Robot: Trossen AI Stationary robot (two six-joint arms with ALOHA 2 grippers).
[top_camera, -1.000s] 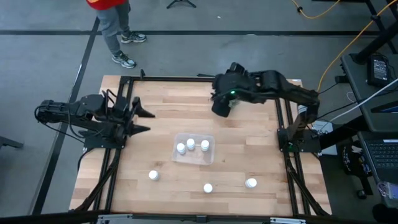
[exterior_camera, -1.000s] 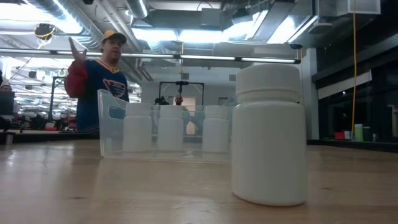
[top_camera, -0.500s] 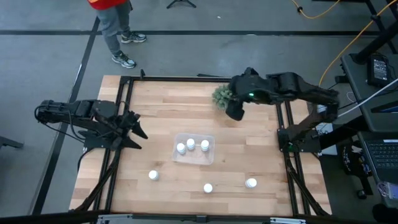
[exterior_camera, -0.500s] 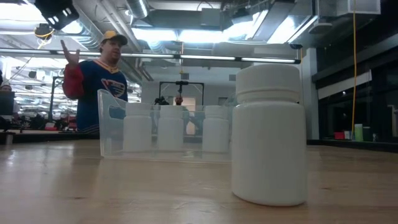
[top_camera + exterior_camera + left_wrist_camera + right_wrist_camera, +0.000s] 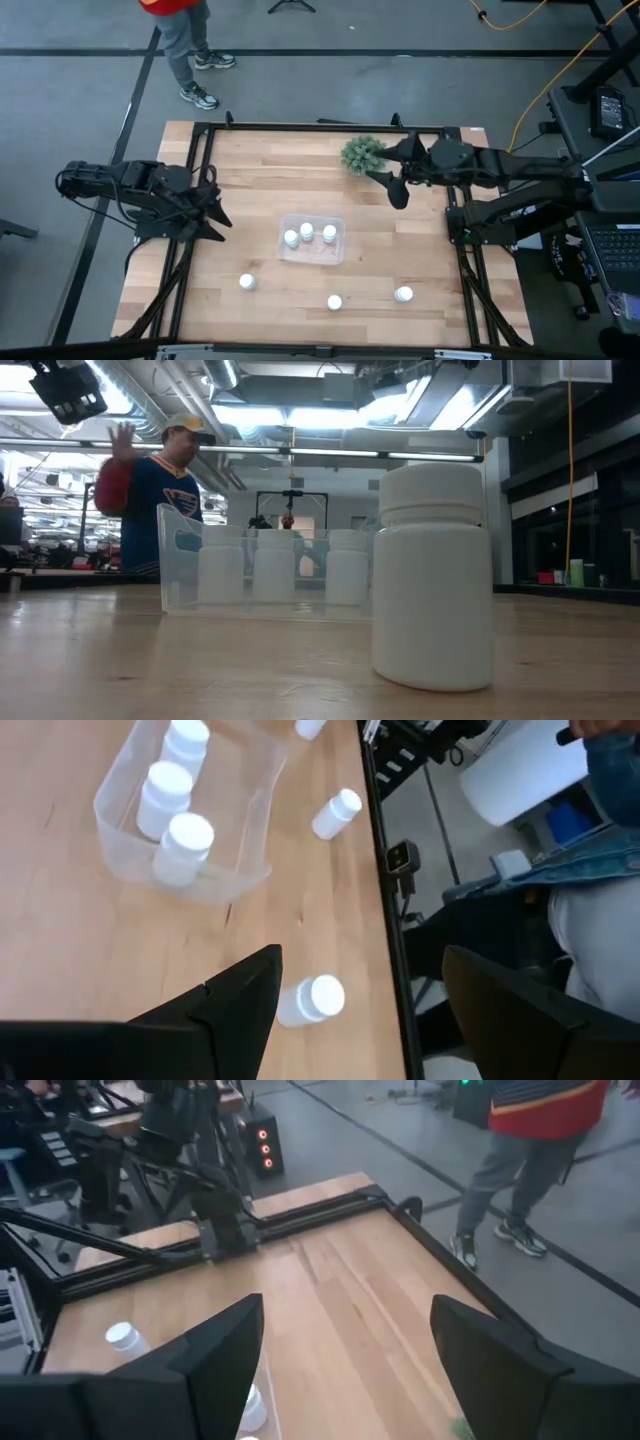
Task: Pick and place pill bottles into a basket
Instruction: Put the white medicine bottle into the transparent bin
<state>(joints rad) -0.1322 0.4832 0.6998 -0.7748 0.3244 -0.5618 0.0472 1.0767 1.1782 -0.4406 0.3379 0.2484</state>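
Clear plastic, the basket (image 5: 312, 240) holds three pill bottles (image 5: 307, 234), lying between the two arms. Three more bottles (image 5: 334, 301) stand loose nearer the front edge. The left gripper (image 5: 215, 200) and right gripper (image 5: 392, 186) both hang spread, holding nothing.

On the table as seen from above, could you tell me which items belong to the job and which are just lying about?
Job:
- clear basket, three pill bottles inside
- loose pill bottles at
- left gripper and right gripper, both open

Lying about:
- green spiky plant
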